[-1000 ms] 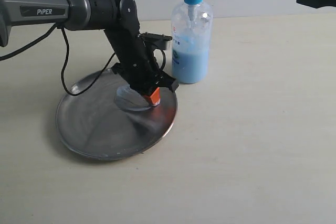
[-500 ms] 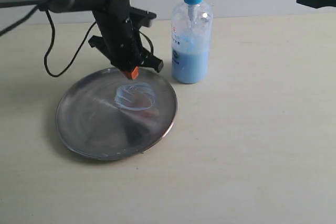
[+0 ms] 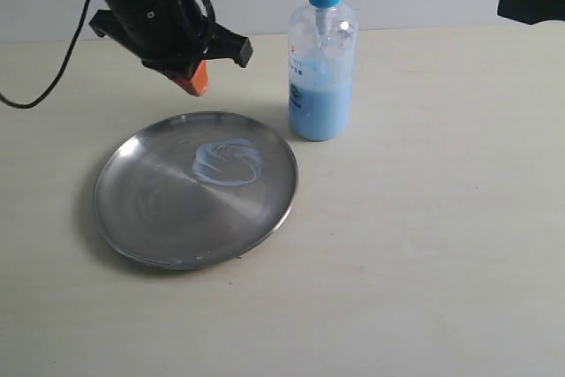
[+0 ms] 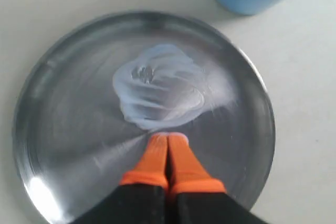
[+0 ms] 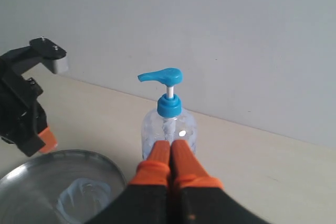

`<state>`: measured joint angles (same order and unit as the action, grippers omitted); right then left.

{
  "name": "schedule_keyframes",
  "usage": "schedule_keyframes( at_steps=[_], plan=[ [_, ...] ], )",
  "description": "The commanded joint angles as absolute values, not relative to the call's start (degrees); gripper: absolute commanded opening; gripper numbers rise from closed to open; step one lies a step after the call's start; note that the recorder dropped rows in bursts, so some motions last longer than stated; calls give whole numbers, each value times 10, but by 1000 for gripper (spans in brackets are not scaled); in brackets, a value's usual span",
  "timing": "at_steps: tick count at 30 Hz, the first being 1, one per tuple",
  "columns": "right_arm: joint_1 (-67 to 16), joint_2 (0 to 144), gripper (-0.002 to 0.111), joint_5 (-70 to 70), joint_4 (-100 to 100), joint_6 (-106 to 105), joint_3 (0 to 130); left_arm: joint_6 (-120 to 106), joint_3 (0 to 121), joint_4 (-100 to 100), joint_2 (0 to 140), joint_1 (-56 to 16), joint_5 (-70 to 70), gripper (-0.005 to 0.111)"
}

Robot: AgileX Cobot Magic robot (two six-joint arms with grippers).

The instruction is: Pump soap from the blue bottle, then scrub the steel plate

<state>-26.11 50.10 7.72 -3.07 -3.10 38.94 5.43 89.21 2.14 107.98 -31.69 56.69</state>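
Both the left tool (image 3: 192, 82) and right tool (image 5: 169, 153) are pinched closed, empty. The left hangs high over the round brushed-steel plate (image 3: 150, 218); the whitish-blue soap smear (image 3: 227, 163) lies just beyond its tips.

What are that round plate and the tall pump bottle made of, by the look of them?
The plate looks like brushed steel: silver-grey, fine circular streaks, bright glints near its rim. The bottle seems clear plastic, since the pale blue liquid shows through its wall. Its pump head looks like opaque, glossy blue plastic, though that is a guess.
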Motion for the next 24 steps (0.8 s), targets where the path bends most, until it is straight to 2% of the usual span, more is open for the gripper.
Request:
schedule_keyframes(
  at_steps=[1,10,24],
  plan=[
    [-260,500,0,85,-25,-34,387,62,803,36,1007,-316,533,0],
    [-260,500,0,102,-25,-36,387,64,635,37,827,-316,467,0],
    [-260,496,0,190,-24,-57,387,64,467,36,561,-316,394,0]
  ],
)
